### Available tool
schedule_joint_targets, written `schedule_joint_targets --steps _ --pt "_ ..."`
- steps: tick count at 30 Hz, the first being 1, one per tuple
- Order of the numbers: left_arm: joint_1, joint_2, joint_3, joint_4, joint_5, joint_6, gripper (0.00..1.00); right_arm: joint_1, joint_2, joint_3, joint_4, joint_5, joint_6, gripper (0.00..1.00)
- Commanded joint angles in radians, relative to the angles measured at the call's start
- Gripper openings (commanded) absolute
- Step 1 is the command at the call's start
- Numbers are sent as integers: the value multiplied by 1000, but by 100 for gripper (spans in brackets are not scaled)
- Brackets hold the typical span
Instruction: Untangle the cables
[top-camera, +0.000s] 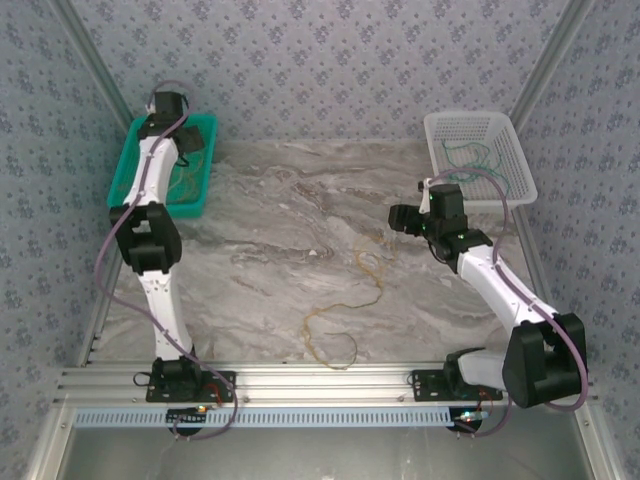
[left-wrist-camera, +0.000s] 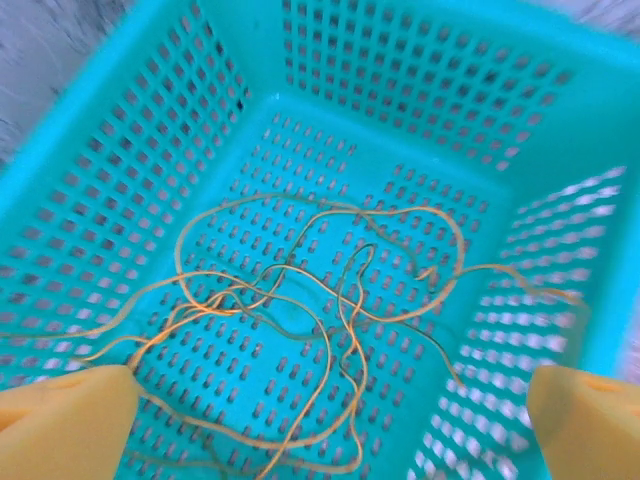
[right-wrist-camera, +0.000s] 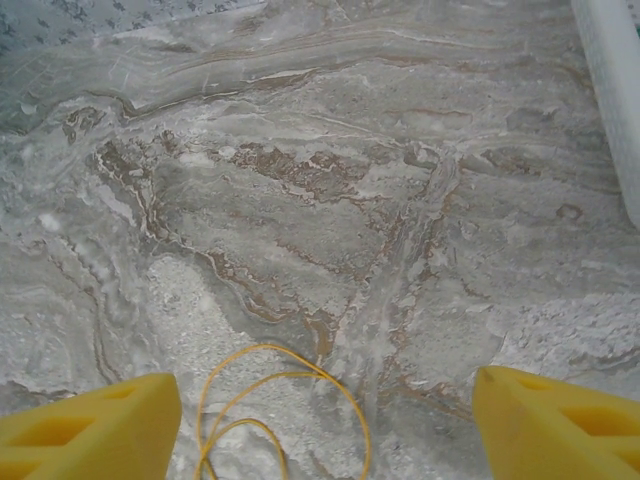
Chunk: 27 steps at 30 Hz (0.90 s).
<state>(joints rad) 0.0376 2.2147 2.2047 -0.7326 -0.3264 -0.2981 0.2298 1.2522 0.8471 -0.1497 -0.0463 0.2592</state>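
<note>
Several orange-tan cables (left-wrist-camera: 330, 300) lie in a loose tangle on the floor of the teal basket (left-wrist-camera: 240, 70), and my left gripper (left-wrist-camera: 330, 420) hangs open just above them, holding nothing. From above, that gripper (top-camera: 165, 105) sits over the teal basket (top-camera: 125, 170) at the back left. One orange-tan cable (top-camera: 345, 305) curls across the middle of the marble table. Its loops (right-wrist-camera: 270, 400) show below my right gripper (right-wrist-camera: 325, 425), which is open and empty, hovering right of the cable (top-camera: 405, 218). Dark green cables (top-camera: 475, 158) lie in the white basket (top-camera: 520, 160).
The white basket's edge (right-wrist-camera: 610, 80) stands at the right of the right wrist view. Patterned walls close in the table on three sides. An aluminium rail (top-camera: 320, 380) runs along the near edge between the arm bases.
</note>
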Motion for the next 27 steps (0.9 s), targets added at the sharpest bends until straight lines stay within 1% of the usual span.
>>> schedule_joint_targets --steps 1,4,6,9,10,12,14,16,17,18,20,21,23,24,25,27 --pt "-29 -214 -107 -58 -29 54 99 4 -19 -28 44 33 -60 82" --pt "-45 -340 -312 -53 -7 43 99 3 -13 -30 50 42 -70 83" --pt "-51 -428 -447 -47 -60 5 99 3 -11 -33 64 36 -77 84" --pt "-68 -615 -698 62 -140 -35 99 2 -4 -32 75 21 -86 84" --pt "-79 -692 -784 121 -162 -52 99 3 -1 -33 75 20 -84 84" --pt "-98 -813 -922 204 -163 -75 99 3 4 -35 77 10 -82 85" --pt "-130 -892 -1003 220 -145 -96 99 3 7 -32 69 -9 -72 85" --pt "-175 -933 -1036 168 -164 -118 99 5 6 -33 60 -25 -61 85" --pt "-197 -947 -1056 144 -154 -123 99 6 4 -38 59 -39 -55 85" --pt "-211 -956 -1068 117 -148 -123 96 8 2 -40 59 -47 -51 85" --pt "-262 -985 -1111 61 -193 -151 90 14 1 -49 61 -62 -40 85" --pt "-289 -1001 -1145 69 -176 -146 88 15 2 -51 62 -77 -38 85" --pt "-362 -1019 -1207 89 -95 -179 83 18 6 -52 47 -120 -29 83" --pt "-398 -1018 -1231 128 -29 -191 82 16 9 -47 31 -149 -26 82" --pt "-443 -1012 -1267 204 71 -187 80 18 21 -39 8 -187 -26 82" --pt "-526 -967 -1311 336 206 -210 73 17 66 0 -87 -211 -10 81"
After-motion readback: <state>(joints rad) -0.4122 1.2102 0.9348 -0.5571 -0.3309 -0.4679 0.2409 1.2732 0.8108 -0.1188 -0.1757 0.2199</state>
